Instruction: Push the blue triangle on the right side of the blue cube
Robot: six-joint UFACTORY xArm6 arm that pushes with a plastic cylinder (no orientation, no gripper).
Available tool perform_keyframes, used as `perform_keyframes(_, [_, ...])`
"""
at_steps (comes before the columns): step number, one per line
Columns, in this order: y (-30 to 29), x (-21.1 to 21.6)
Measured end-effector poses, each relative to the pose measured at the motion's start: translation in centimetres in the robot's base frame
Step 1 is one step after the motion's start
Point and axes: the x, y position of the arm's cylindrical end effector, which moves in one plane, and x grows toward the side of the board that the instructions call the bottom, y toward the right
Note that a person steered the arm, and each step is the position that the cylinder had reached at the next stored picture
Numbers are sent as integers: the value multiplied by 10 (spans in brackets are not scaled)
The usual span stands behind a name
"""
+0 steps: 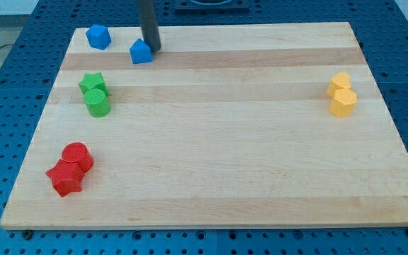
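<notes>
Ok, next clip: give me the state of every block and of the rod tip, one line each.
my tip: down on the board, touching the blue triangle's right edge.
blue triangle: right of the blue cube, apart from it.
blue cube: near the top-left corner, alone.
green blocks: two, touching, left side.
red blocks: two, touching, bottom left.
yellow blocks: two, touching, right side.

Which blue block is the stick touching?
The blue block further to the view's right, at the board's top edge: my tip sits right against its right side. The other blue block lies apart, further left.
</notes>
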Motion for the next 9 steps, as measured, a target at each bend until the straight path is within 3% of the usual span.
perform_keyframes(1, [-5,0])
perform_keyframes(2, [43,19])
perform_keyframes(3, [55,43])
perform_keyframes(7, [-58,6])
perform_keyframes(9, [-44,45])
